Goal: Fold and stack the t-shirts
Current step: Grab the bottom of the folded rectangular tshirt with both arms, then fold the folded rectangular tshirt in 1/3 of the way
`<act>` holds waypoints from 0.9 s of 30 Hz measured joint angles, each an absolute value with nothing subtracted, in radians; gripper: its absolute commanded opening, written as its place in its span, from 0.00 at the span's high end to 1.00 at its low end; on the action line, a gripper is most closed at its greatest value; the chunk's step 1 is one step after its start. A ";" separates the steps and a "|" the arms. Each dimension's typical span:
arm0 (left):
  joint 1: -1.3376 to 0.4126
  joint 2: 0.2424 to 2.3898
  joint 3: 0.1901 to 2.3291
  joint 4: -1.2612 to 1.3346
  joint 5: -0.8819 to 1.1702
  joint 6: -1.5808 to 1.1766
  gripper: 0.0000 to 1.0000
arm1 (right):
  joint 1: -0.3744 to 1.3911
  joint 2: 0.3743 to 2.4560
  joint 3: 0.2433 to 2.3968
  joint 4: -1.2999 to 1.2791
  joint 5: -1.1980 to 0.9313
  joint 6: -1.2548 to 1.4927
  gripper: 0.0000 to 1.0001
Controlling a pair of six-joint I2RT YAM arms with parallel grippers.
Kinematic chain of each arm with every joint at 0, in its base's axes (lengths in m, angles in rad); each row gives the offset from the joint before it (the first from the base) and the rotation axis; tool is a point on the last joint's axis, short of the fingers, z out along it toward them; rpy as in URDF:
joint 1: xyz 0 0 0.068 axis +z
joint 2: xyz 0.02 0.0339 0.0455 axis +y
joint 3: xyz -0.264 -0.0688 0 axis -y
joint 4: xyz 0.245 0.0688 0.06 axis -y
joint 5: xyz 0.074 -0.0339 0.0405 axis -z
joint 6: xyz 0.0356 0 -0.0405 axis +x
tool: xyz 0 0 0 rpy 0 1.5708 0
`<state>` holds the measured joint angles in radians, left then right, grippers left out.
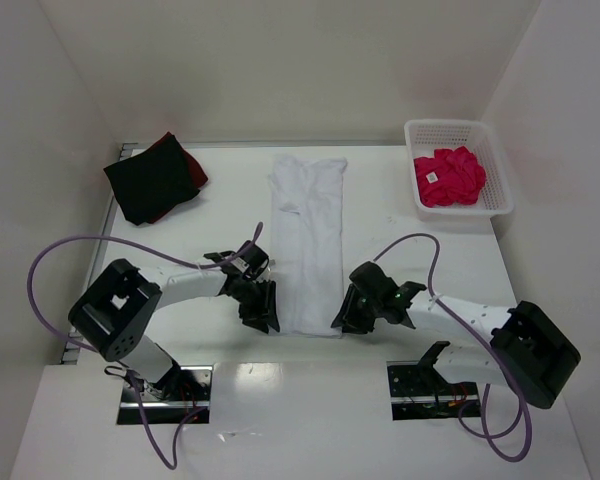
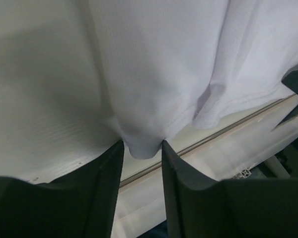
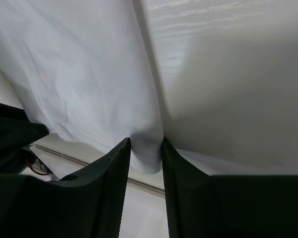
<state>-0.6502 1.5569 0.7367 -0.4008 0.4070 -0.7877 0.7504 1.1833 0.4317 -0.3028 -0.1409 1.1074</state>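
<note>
The white t-shirt [image 1: 308, 240] lies folded into a long strip down the middle of the table. My left gripper [image 1: 266, 318] is closing on its near left corner, and the cloth [image 2: 143, 147] bulges between the fingers. My right gripper [image 1: 342, 320] is closing on its near right corner [image 3: 147, 148]. The black t-shirt [image 1: 148, 180] lies folded at the far left on top of the dark red one [image 1: 192, 170]. The pink-red t-shirt [image 1: 448, 176] sits crumpled in the basket.
The white lattice basket [image 1: 494, 160] stands at the far right. White walls close in the table on the left, back and right. A metal rail [image 2: 223, 131] runs along the table's near edge.
</note>
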 measured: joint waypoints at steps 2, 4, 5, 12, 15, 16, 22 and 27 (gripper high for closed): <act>-0.650 1.561 0.741 -0.406 0.399 -0.786 0.67 | 0.750 1.194 0.434 -0.296 -0.137 1.102 0.74; -0.650 1.568 0.744 -0.408 0.387 -0.785 0.78 | 0.750 1.201 0.434 -0.293 -0.134 1.098 0.85; -0.650 1.571 0.745 -0.408 0.384 -0.785 0.85 | 0.750 1.202 0.434 -0.293 -0.133 1.095 0.90; -0.650 1.583 0.751 -0.412 0.381 -0.783 1.00 | 0.750 1.201 0.434 -0.293 -0.128 1.086 1.00; -0.650 1.575 0.752 -0.418 0.377 -0.784 1.00 | 0.750 1.195 0.441 -0.305 -0.129 1.082 1.00; -0.650 1.567 0.752 -0.423 0.376 -0.785 1.00 | 0.750 1.188 0.445 -0.315 -0.129 1.080 1.00; -0.650 1.472 0.791 -0.488 0.361 -0.789 1.00 | 0.737 1.125 0.518 -0.383 -0.131 1.040 1.00; -0.601 1.450 0.943 -0.552 0.313 -0.761 1.00 | 0.602 1.200 0.693 -0.412 -0.135 0.904 1.00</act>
<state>-0.6011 1.4496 0.9434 -0.5525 0.3132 -0.7607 0.6021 1.2001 0.6934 -0.4118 -0.1346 0.9041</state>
